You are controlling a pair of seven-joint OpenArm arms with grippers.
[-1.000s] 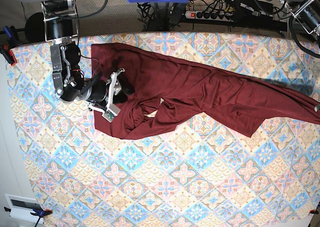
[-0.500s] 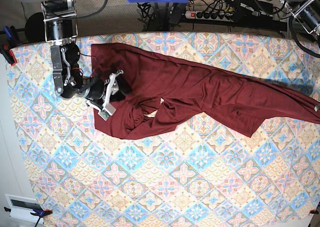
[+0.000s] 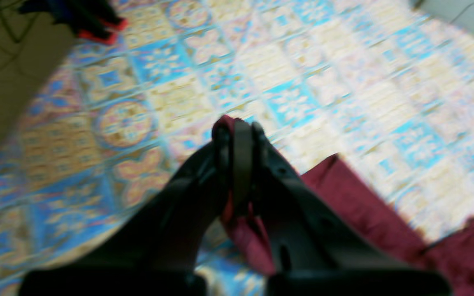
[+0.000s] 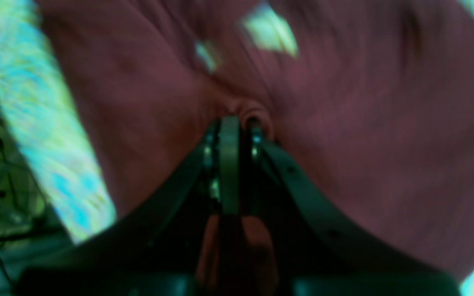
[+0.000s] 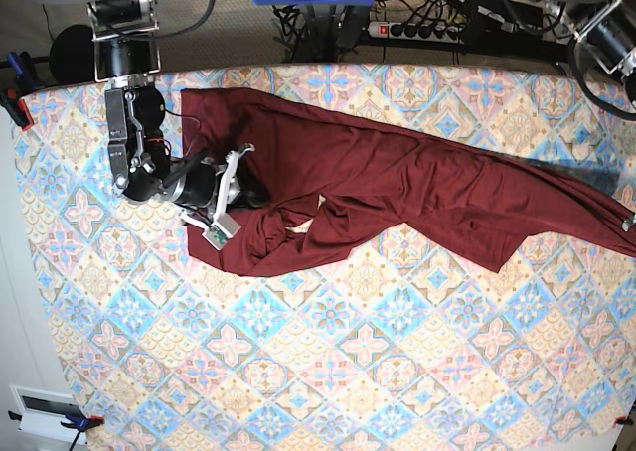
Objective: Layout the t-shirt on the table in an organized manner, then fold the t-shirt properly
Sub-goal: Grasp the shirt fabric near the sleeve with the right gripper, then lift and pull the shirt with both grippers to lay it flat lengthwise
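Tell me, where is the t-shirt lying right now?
In the base view the t-shirt stretches across the table's far half, from the left side to the right edge.

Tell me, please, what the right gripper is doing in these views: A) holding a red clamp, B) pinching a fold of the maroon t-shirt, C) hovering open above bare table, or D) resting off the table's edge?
B: in the right wrist view the right gripper has its jaws together, with a pucker of the t-shirt bunched at its tips.
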